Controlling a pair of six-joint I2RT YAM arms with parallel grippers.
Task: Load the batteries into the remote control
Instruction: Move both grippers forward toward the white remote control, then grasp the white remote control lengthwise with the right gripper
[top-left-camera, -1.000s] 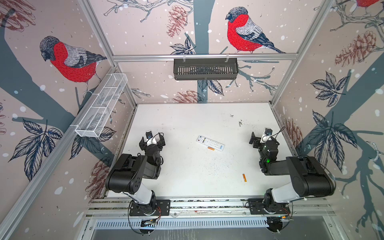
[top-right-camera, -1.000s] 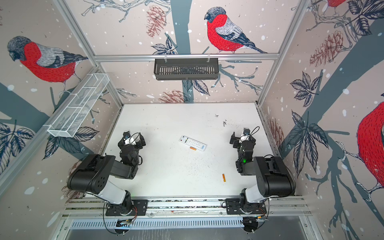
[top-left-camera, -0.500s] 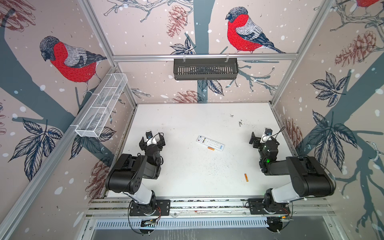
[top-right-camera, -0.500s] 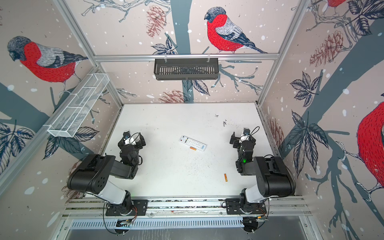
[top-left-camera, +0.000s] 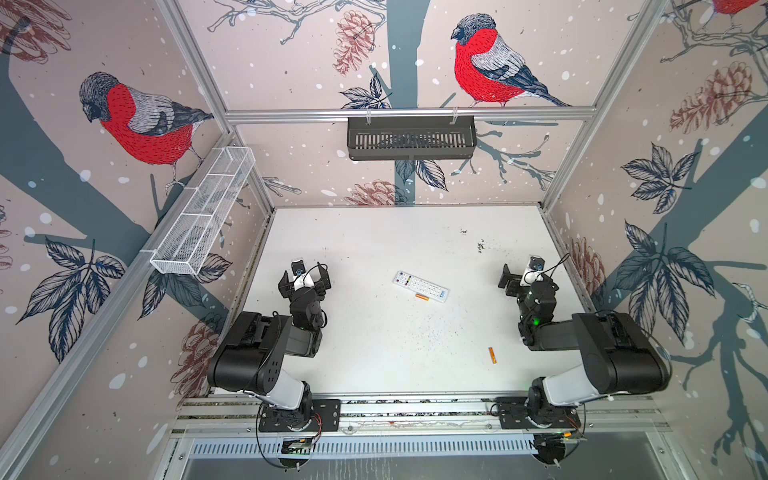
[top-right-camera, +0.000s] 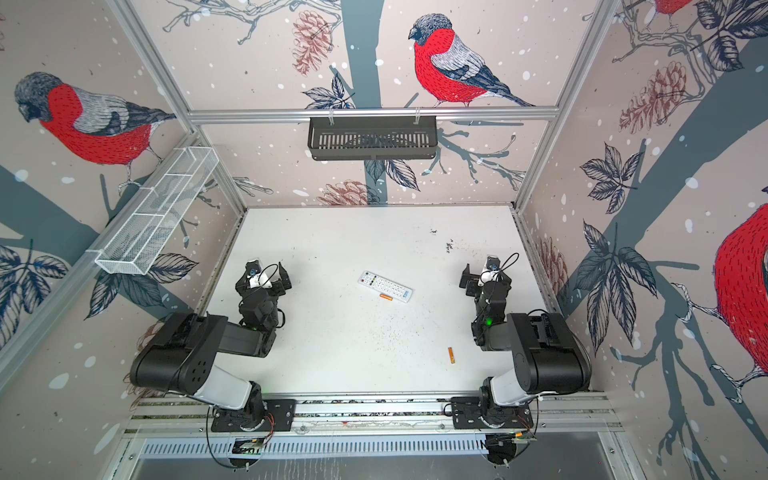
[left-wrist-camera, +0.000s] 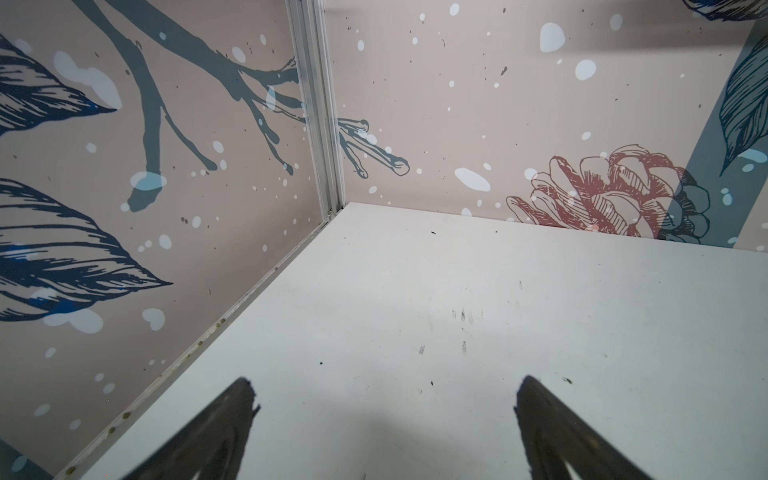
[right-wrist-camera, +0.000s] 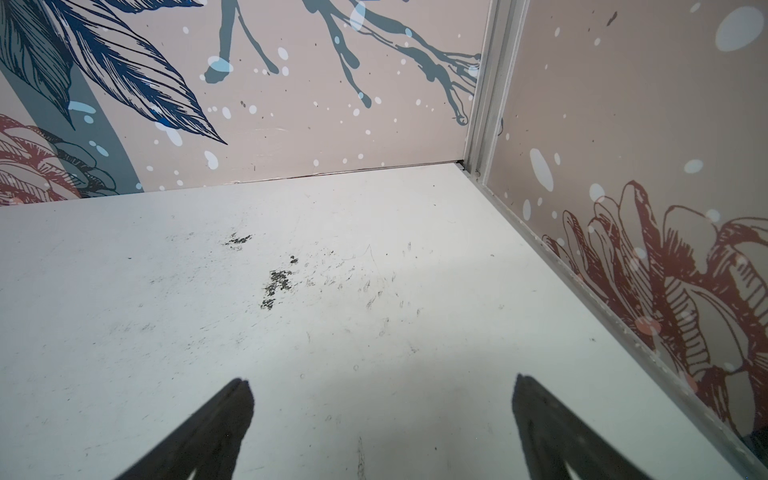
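The white remote control (top-left-camera: 420, 286) (top-right-camera: 385, 286) lies buttons up near the middle of the table, slanted, in both top views. One orange battery (top-left-camera: 422, 296) (top-right-camera: 386, 296) rests against its near side. A second battery (top-left-camera: 492, 355) (top-right-camera: 451, 355) lies alone toward the front right. My left gripper (top-left-camera: 304, 277) (top-right-camera: 263, 279) (left-wrist-camera: 386, 395) is open and empty at the left, well apart from the remote. At the right my right gripper (top-left-camera: 525, 277) (top-right-camera: 485, 277) (right-wrist-camera: 382, 395) is also open and empty. Both wrist views show only bare table between the fingers.
A black slotted basket (top-left-camera: 411, 137) hangs on the back wall and a white wire basket (top-left-camera: 203, 216) on the left wall. Patterned walls enclose the white table (top-left-camera: 374, 232) on three sides, close beside each gripper. Dark scuffs (top-left-camera: 480, 246) mark the back right.
The lone battery at the front right has rolled slightly to the right. My left arm has shifted slightly, and both grippers stay open.
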